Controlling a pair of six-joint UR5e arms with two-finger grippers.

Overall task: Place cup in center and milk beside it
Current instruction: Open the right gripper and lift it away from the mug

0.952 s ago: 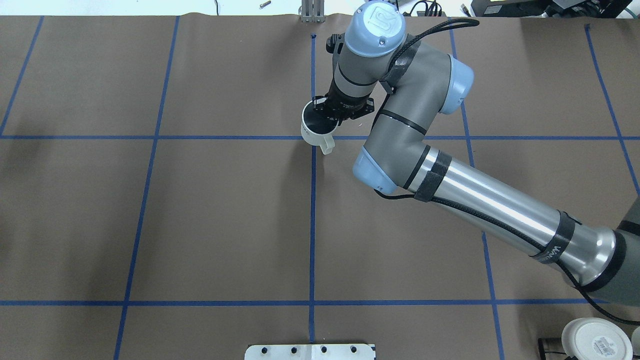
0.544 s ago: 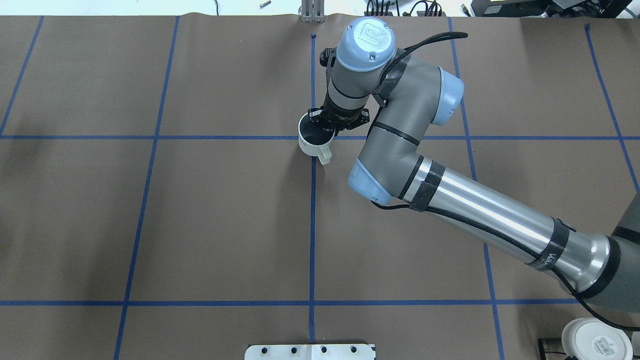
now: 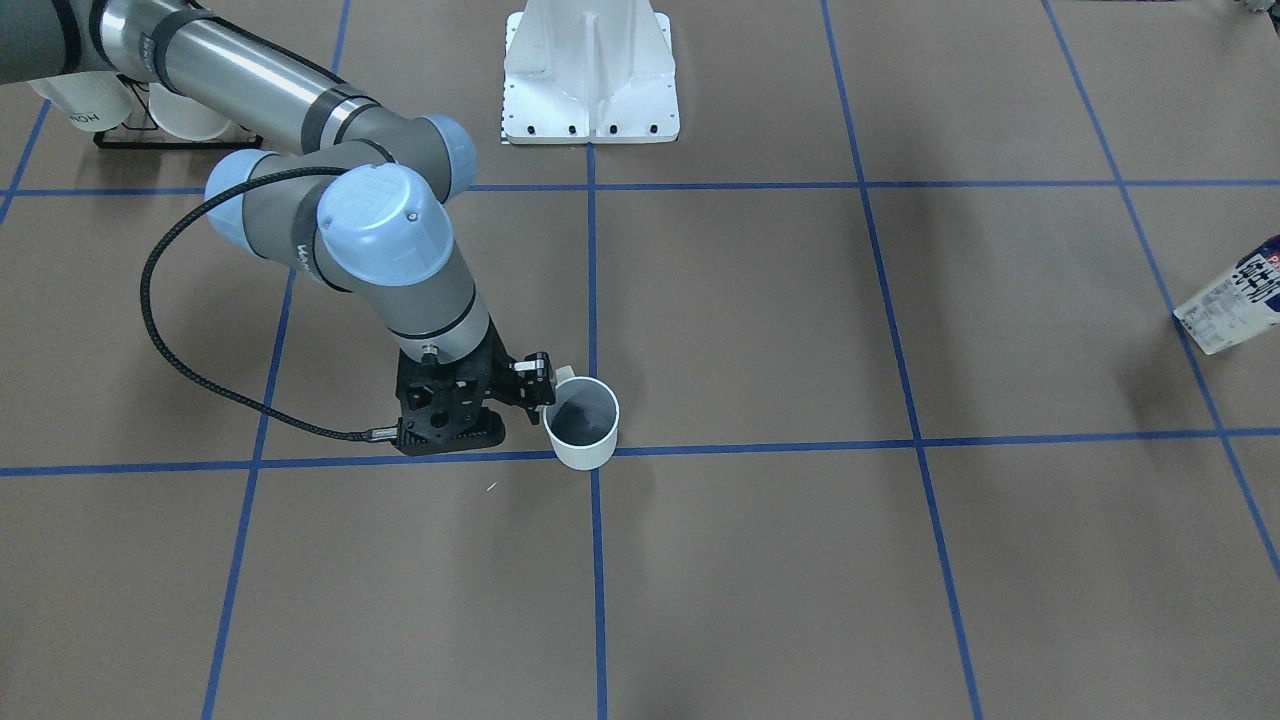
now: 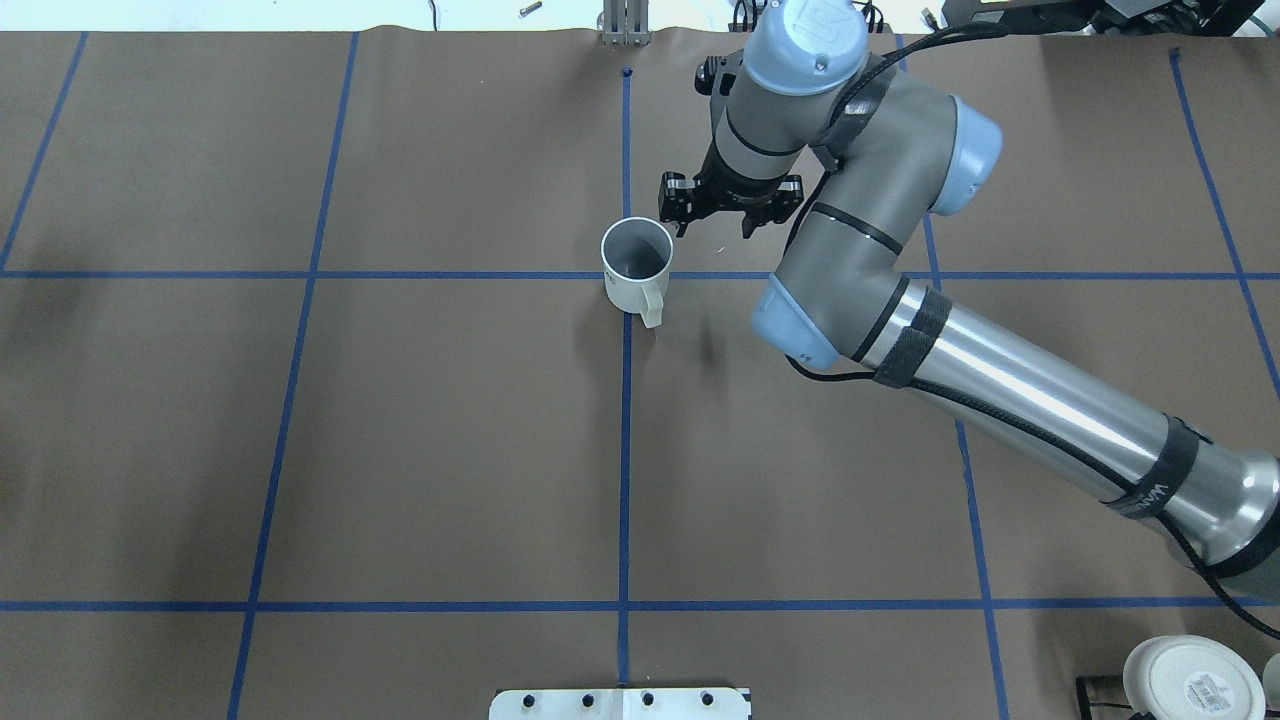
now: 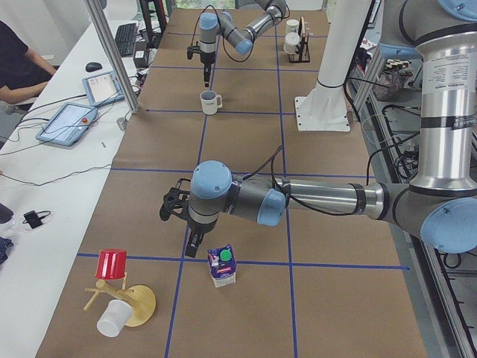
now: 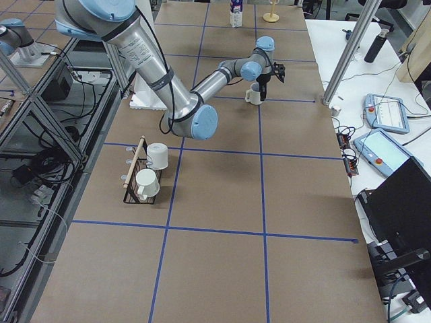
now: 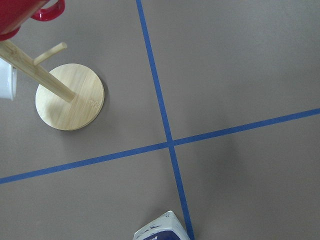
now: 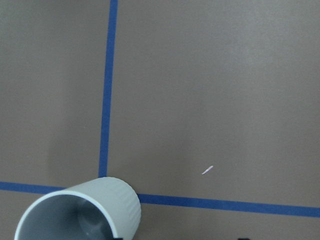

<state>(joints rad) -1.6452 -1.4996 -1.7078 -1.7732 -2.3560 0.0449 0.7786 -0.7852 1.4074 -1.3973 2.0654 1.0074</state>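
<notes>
The cup is a white mug with a dark inside. It stands upright on the blue tape crossing at the table's middle, handle toward the robot, and shows in the front view and the right wrist view. My right gripper is open and empty, just to the cup's right and apart from it. The milk is a blue and white carton with a green cap. It stands at the table's left end, also seen in the front view. My left gripper hangs close beside it; I cannot tell whether it is open or shut.
A wooden mug tree with a red cup stands near the milk. A black wire rack with two white mugs stands on the robot's right. The white mount base is at the robot's edge.
The right gripper was shut on the cup's rim. It has let go, opened and moved right and away from the cup, which stays on the tape crossing.
</notes>
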